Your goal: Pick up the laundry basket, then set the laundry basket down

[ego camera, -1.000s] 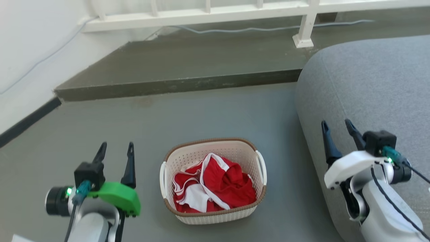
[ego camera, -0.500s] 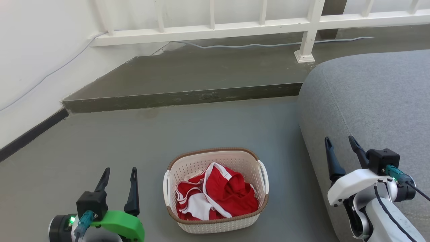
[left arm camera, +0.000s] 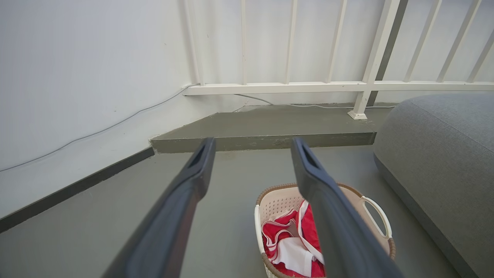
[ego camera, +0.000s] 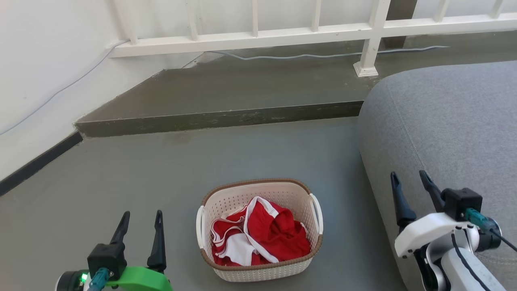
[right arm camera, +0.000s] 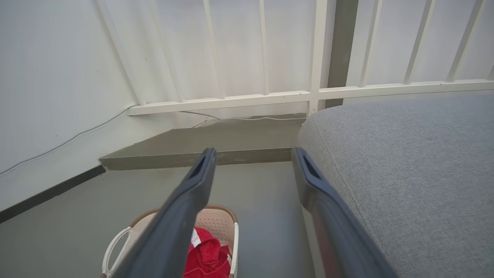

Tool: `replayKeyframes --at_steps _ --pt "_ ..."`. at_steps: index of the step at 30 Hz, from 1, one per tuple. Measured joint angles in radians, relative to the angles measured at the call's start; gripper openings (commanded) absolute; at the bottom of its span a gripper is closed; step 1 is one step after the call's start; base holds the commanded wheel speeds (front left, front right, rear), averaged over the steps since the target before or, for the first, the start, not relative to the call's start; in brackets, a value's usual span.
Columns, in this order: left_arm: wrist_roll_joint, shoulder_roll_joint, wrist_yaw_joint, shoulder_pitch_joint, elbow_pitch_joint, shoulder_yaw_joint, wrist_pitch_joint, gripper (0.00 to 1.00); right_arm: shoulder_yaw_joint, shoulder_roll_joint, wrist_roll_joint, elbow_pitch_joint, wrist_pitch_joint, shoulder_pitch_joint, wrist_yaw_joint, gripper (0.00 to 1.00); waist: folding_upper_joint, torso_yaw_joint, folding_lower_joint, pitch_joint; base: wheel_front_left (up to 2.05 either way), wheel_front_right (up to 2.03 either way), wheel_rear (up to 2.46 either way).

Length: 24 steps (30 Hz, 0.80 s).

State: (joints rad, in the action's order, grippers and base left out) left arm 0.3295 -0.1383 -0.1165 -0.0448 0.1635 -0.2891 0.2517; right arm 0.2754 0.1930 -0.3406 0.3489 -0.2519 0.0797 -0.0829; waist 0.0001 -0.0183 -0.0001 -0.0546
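Two grippers, nothing held. Left gripper (ego camera: 142, 215) near left, fingers (ego camera: 157, 242) spread apart, empty. Laundry basket (ego camera: 260, 274) upright on floor (ego camera: 262, 149) at near centre, between grippers, touching neither, red clothes (ego camera: 278, 236) inside. Right gripper (ego camera: 408, 174) near right, fingers parted, empty, by grey sofa (ego camera: 444, 121).

Head looks down; wrists forward (all share basket (ego camera: 262, 273)).

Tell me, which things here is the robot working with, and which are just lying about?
For the job: laundry basket, left gripper, right gripper.
Just lying about: red clothes in the basket, grey sofa, white railing, raised step.
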Motion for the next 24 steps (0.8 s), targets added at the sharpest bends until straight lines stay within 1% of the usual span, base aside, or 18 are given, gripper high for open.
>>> replayKeyframes --at_steps 3,23,24 --pt "0.0 0.001 0.0 -0.012 -0.007 0.003 0.0 1.0 0.0 0.0 0.0 -0.003 0.0 -0.016 -0.009 1.0 0.0 0.0 0.0 -0.001 0.0 0.0 0.0" --pt "-0.021 0.021 -0.003 -0.052 -0.047 0.026 0.0 1.0 0.001 0.008 0.006 -0.042 0.003 -0.05 -0.016 1.0 0.0 0.004 0.0 -0.002 0.0 0.0 0.0" --pt "-0.023 0.022 -0.003 -0.055 -0.049 0.027 -0.001 0.0 0.001 0.009 0.006 -0.045 0.003 -0.05 -0.016 0.0 0.0 0.004 0.0 -0.001 0.0 0.0 0.0"
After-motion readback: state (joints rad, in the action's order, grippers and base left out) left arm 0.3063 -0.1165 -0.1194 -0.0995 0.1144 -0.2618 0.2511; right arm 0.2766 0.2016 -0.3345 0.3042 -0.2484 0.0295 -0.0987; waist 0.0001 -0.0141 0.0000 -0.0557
